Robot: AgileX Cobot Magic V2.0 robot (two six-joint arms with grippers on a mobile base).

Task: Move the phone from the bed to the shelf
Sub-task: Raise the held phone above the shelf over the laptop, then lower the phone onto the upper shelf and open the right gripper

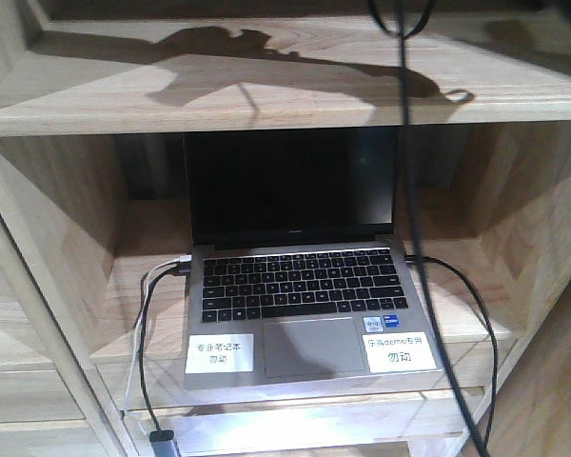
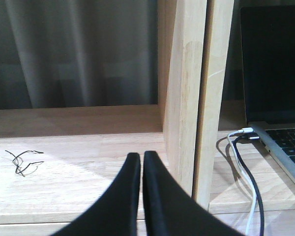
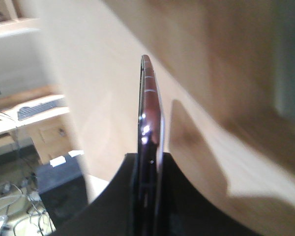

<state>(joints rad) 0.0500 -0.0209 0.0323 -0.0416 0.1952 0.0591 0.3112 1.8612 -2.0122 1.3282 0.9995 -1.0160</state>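
Left hand (image 2: 141,162): closed, empty, fingers together above a shelf (image 2: 88,162) board beside an upright panel. Centre: open grey laptop (image 1: 300,286) sits in a shelf compartment, cables (image 1: 147,314) attached at its sides. Right hand (image 3: 150,169): gripping the phone (image 3: 151,113) edge-on, held near a wooden board.

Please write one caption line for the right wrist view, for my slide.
Right tool shut on the thin glossy black phone, held edge-on beside a light natural-wood shelf panel.
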